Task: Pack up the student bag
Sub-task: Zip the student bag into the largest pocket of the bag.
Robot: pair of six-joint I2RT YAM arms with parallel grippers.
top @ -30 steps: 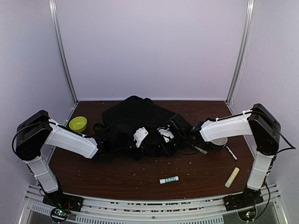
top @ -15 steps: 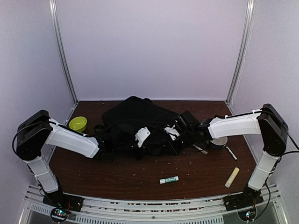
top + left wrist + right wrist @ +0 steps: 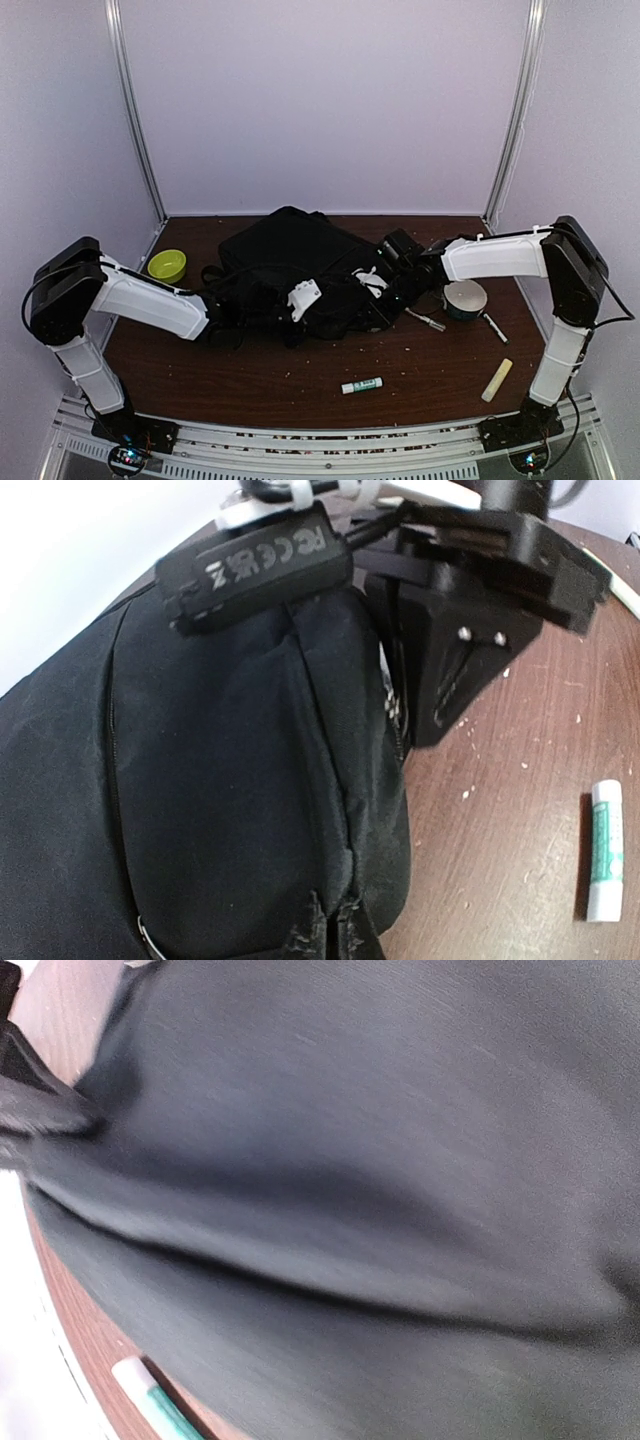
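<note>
Your left tool (image 3: 291, 322) and right tool (image 3: 372, 305) are both shut tight at the bag (image 3: 290, 250), hold unclear, so tug its fabric evenly, no yanking.

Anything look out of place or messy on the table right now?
Nothing looks damaged or spilled. The student bag lies slumped and creased mid-table, and pale crumbs speckle the table around it. A glue stick, a pale stick and a pen lie loose outside the bag.
</note>
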